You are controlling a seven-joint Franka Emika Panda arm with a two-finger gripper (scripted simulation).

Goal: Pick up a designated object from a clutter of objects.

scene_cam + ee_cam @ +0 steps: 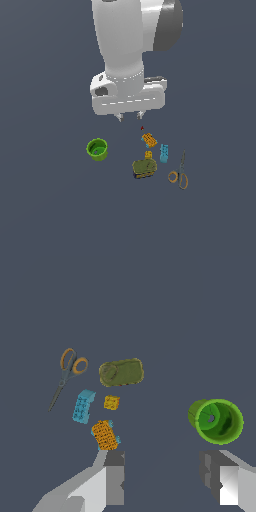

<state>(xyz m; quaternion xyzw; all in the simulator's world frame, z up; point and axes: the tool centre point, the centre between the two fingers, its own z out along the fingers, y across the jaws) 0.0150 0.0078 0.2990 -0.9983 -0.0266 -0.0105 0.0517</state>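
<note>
A: What is the biggest thing here?

B: The white arm [131,45], hanging over a plain dark grey floor [45,210]. Its gripper [130,117] is held above the floor with its jaws spread wide and nothing between them.

A: And the green cup [97,149]?

B: It stands on the floor, below the gripper and off toward the exterior view's left, clear of both fingers [114,476]. In the wrist view it sits just beyond one fingertip rather than in the gap. It is round, with its open mouth facing up and a darker inside; its walls taper toward the base.

A: The rest?

B: A loose cluster, well apart from the cup on the exterior view's right. Largest is the olive-green lump [144,168], then the scissors [180,171] with orange handles, blades closed. Then a light blue brick [164,152], a larger orange brick [148,138], a smaller yellow brick [148,154], and a tiny red bit [142,128] nearest the fingertips.
</note>
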